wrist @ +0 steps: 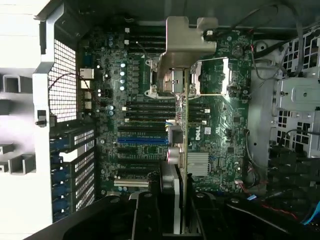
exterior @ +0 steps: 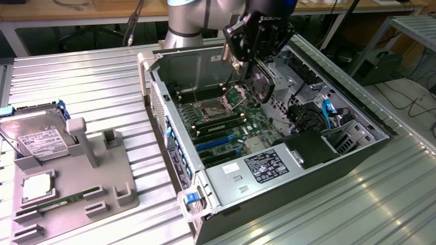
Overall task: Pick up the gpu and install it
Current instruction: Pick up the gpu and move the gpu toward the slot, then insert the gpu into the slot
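Fingers (wrist: 147, 215) grip the gpu (wrist: 186, 45) edge-on over the motherboard (wrist: 135, 115) inside the open case (exterior: 327, 178)

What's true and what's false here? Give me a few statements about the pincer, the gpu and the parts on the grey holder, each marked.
1. The pincer grips the gpu over the open computer case. True.
2. The gpu is seated in a motherboard slot. False: it hangs in the pincer, above the board.
3. The hard drive stands in the grey holder. True.
4. The green memory stick lies inside the case. False: the memory stick lies on the grey holder, outside the case.
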